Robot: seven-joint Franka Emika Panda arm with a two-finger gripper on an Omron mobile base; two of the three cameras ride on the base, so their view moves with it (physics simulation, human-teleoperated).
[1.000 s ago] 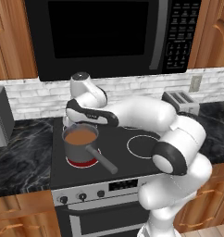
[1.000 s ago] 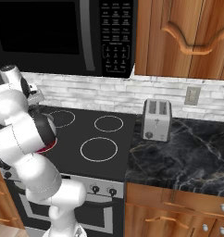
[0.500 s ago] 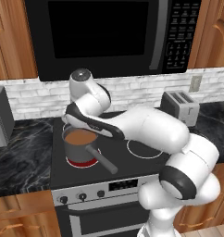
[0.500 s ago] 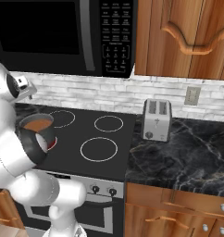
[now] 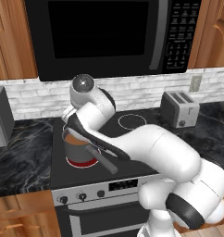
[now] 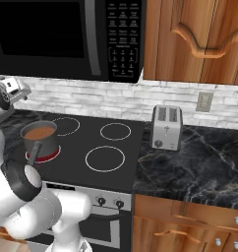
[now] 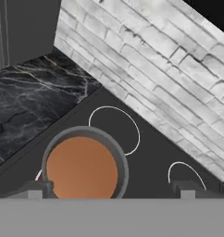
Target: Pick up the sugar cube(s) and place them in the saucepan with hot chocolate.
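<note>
Claw (image 7: 111,190) spread, empty, above small grey metal saucepan (image 7: 121,159) of reddish-brown hot chocolate (image 7: 81,168); sugar cube unseen, delivery judged unconfirmed.

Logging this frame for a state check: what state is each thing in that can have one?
saucepan: upright on the front left burner, handle toward the stove front
hot chocolate: fills the saucepan, surface flat
burner under the saucepan: glowing red
toaster: upright, slots empty
microwave: door closed
tool: open, nothing between its tips
</note>
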